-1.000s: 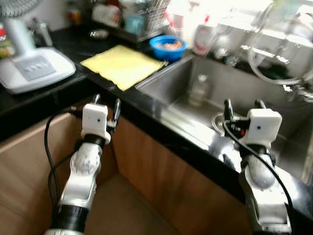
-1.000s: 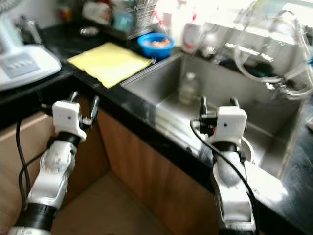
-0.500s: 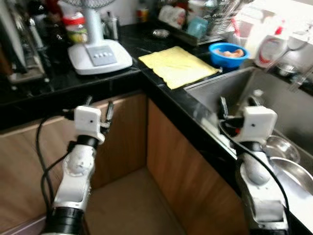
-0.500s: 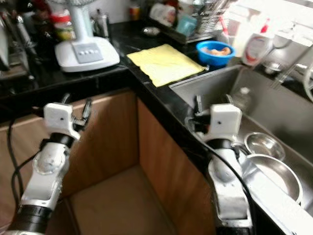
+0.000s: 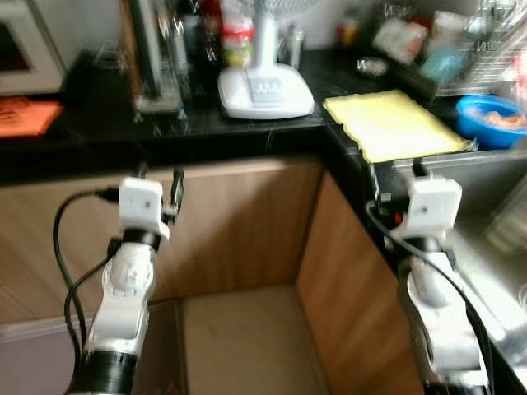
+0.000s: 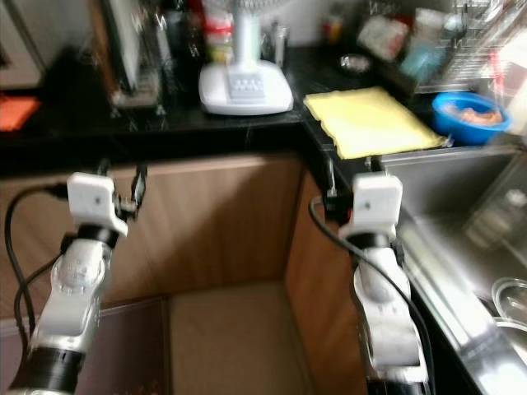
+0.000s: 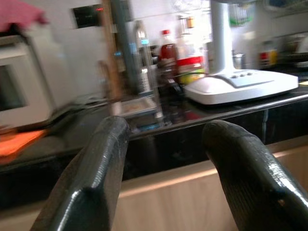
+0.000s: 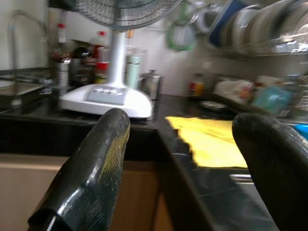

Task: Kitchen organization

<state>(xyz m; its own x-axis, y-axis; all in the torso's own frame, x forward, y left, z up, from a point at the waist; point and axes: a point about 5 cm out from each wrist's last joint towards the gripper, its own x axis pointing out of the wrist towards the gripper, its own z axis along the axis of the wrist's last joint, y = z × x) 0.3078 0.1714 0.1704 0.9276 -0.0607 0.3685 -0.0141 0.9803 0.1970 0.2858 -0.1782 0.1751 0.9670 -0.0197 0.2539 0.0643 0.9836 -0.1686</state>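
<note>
The black countertop (image 5: 206, 136) turns a corner in front of me. A yellow cloth (image 5: 395, 123) lies flat on it beside the sink (image 6: 461, 239). A blue bowl (image 5: 494, 119) with something pink in it stands just past the cloth. My left gripper (image 5: 158, 173) is raised before the wooden cabinet front, open and empty. My right gripper (image 5: 395, 171) is raised at the counter's corner, near the cloth's front edge, also open and empty. The left wrist view looks between the left gripper's fingers (image 7: 96, 163) at the counter, and the right wrist view looks past its fingers (image 8: 101, 159) at the cloth (image 8: 211, 139).
A white fan base (image 5: 265, 90) stands at the back centre, with bottles and jars (image 5: 236, 41) behind it. A dish rack (image 6: 428, 49) sits at the back right. An orange item (image 5: 25, 113) lies far left. A steel bowl (image 6: 510, 296) rests in the sink. Brown floor lies below.
The whole view has swung left: the sink has slid to the right edge and the fan base now sits in the centre. Both grippers stay raised and open.
</note>
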